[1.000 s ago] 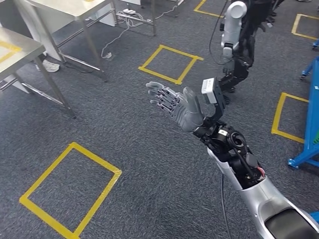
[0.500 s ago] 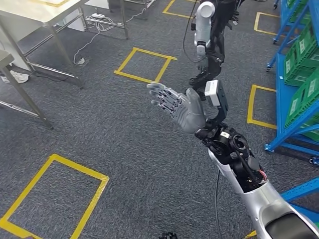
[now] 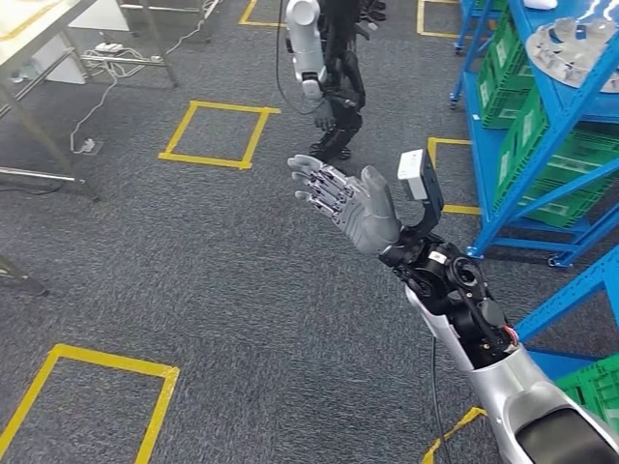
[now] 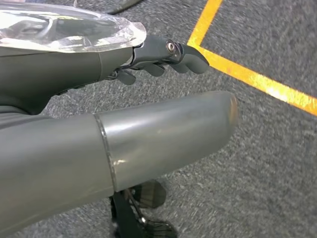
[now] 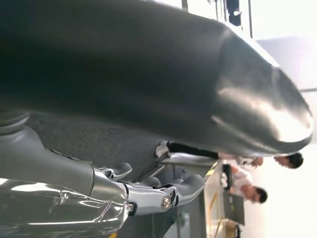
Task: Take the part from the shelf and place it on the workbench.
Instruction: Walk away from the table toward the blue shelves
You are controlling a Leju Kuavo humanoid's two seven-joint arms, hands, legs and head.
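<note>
A silvery round part [image 3: 571, 43] lies on top of the blue shelf [image 3: 558, 97] at the far right of the head view. My right hand [image 3: 343, 203] is raised over the carpet, left of the shelf and well short of the part. Its fingers [image 3: 315, 184] are spread and it holds nothing. In the right wrist view the same hand [image 5: 149, 99] has a straight thumb and fingers [image 5: 164, 191] with nothing between them. My left hand [image 4: 149, 129] hangs over the grey floor, fingers [image 4: 176, 52] stretched out and empty.
Green crates [image 3: 525, 126] fill the shelf's lower levels. Another robot [image 3: 321, 68] stands ahead beyond my right hand. Yellow tape squares [image 3: 219, 135] mark the carpet. A metal table [image 3: 29, 29] stands at the far left. People [image 5: 258, 193] stand by a table in the right wrist view.
The whole view has swung to the right: the tables slid off left and the blue shelf with the part came in. My right hand keeps its raised, spread pose.
</note>
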